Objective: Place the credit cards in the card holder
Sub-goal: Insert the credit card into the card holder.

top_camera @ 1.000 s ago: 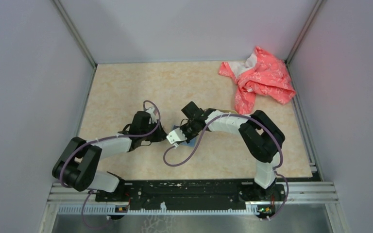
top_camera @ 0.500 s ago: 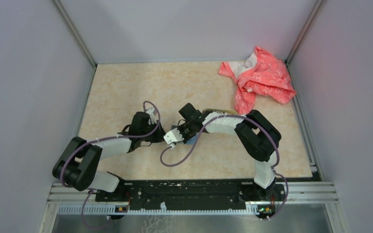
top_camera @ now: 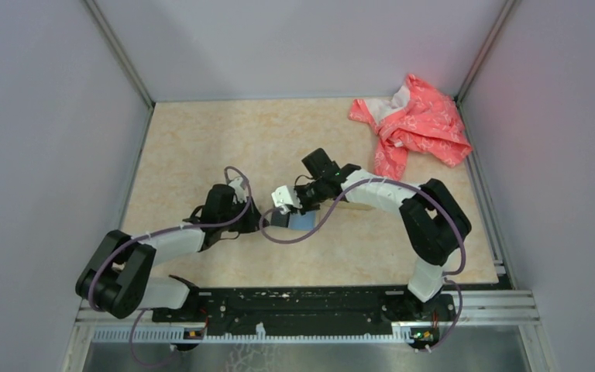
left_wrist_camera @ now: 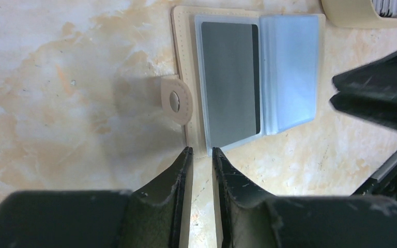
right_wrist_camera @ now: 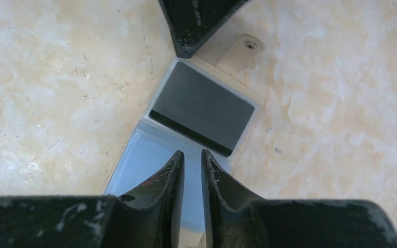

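Observation:
The card holder [left_wrist_camera: 182, 62] lies open and flat on the table, a beige cover with a snap tab [left_wrist_camera: 177, 101]. A dark grey credit card [left_wrist_camera: 230, 88] sits inside its left clear sleeve; the sleeve beside it [left_wrist_camera: 289, 72] looks empty. My left gripper [left_wrist_camera: 201, 152] is open by a narrow gap, its tips at the holder's near edge with only table between them. My right gripper [right_wrist_camera: 192, 154] hovers over the clear sleeve [right_wrist_camera: 144, 155], slightly open and holding nothing. The same grey card [right_wrist_camera: 201, 106] shows in the right wrist view. In the top view both grippers meet at the holder [top_camera: 304, 221].
A tan oval dish [left_wrist_camera: 362, 13] with more cards [left_wrist_camera: 390, 6] in it stands just beyond the holder. A crumpled pink cloth [top_camera: 418, 124] lies at the back right corner. Grey walls enclose the marbled tabletop [top_camera: 201, 147].
My right gripper has parted its jaws from shut and risen straight up over the holder. The left arm has shifted only slightly.

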Controlling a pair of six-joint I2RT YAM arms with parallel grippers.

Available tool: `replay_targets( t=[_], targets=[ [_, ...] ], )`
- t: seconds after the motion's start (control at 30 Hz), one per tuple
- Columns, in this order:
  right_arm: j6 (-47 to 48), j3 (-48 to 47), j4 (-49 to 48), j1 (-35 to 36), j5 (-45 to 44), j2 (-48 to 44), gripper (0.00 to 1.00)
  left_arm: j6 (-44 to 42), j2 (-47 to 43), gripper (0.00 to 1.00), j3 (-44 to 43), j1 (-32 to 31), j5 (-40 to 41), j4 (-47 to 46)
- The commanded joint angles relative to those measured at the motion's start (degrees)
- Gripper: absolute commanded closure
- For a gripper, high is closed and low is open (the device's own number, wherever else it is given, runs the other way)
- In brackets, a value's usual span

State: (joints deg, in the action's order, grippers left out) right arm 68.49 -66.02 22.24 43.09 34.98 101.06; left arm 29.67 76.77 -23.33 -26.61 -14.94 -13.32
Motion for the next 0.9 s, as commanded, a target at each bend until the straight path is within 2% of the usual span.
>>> replay_targets(
  t=[0.0,0.23,0.37,0.47,0.5,0.6,0.7,0.77,0.87],
  targets=[
    [-6.84,-0.49,2.78,-1.56,7.98,-2.09,0.81,2.18,-1.74,0.74,2.33,-0.09,-3.22,-2.68],
    [-24.95,-0.18,-4.1,-2.33,6.72,-1.01,0.81,3.39,-2.07,0.74,5.51,-0.24,-6.86,-7.62],
    [-34.67,-0.28,-8.25,-2.31,3.54,0.47,0.8,2.75,-7.59,0.74,7.88,-0.23,-6.53,-9.27],
    [-40.38,-3.2,-7.39,-2.31,-1.07,4.16,0.79,0.93,-13.64,0.71,8.89,-0.27,-5.37,-7.77],
    [-41.96,-4.37,-6.54,-2.29,-1.75,5.61,0.79,0.47,-15.85,0.69,9.18,-0.22,-4.38,-7.09],
    [-47.16,-5.9,-6.52,-2.3,-2.74,8.56,0.79,-0.96,-20.37,0.56,10.52,-0.19,1.26,-6.48],
    [-52.13,-6.66,-7.37,-2.38,-5.3,9.62,0.76,-1.14,-21.47,0.43,11.03,-0.11,4.09,-6.88],
    [-55.15,-7.44,-7.13,-2.44,-7.24,9.98,0.66,-0.75,-20.4,0.4,10.75,-0.04,4.03,-7.44],
    [-57.62,-7.48,-7.32,-2.75,-5.85,10.22,0.61,0.47,-16.96,0.41,10.59,-0.07,3.11,-9.89]
  ],
)
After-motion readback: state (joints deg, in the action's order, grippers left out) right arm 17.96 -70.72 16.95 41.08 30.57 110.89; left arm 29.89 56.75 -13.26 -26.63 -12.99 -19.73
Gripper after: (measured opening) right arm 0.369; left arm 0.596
